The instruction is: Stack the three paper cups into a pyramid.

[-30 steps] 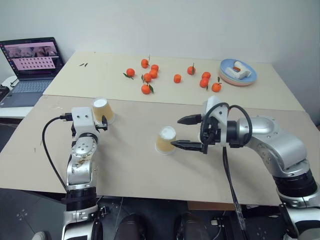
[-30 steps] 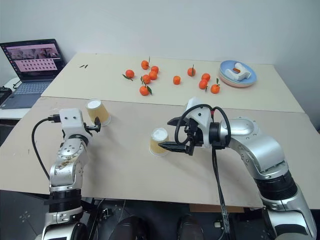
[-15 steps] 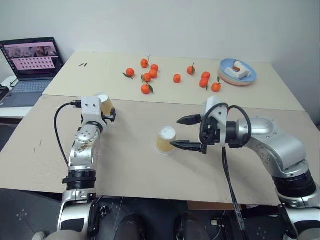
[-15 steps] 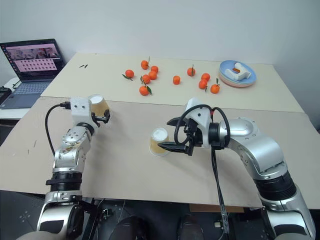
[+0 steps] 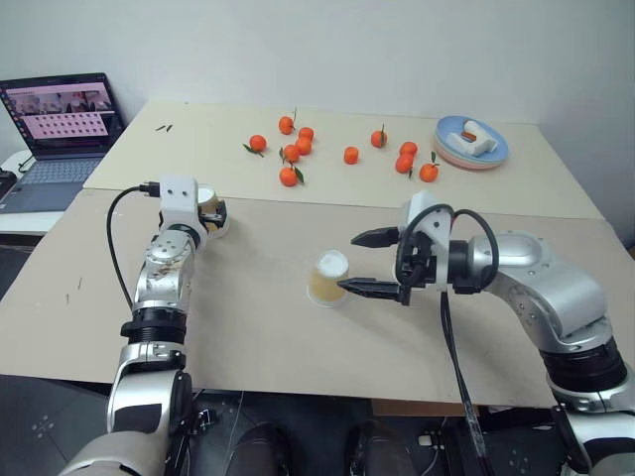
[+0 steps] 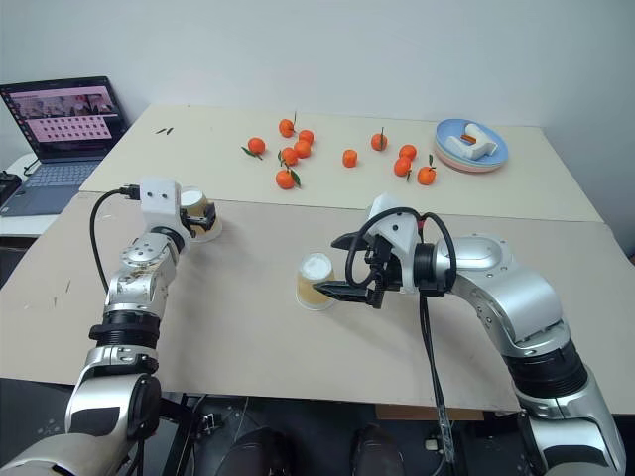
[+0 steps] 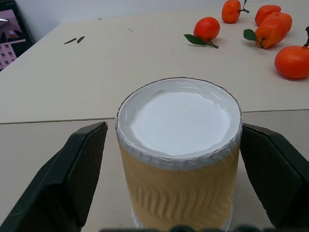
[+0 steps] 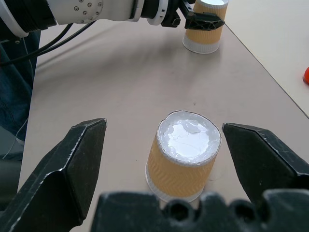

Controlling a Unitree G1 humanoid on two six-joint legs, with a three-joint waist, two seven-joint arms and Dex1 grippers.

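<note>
While each gripper's released jaws flank an upturned tan, white-based paper cup [image 7: 179,154] on the counter [image 5: 258,327], grasping is in hand; next, clench and lift.

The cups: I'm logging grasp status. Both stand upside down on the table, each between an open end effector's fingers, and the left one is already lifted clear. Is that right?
Not quite. The left cup is not lifted: the left wrist view shows it resting on the table between the open left end effector. The other cup stands likewise inside the open right end effector.
</note>
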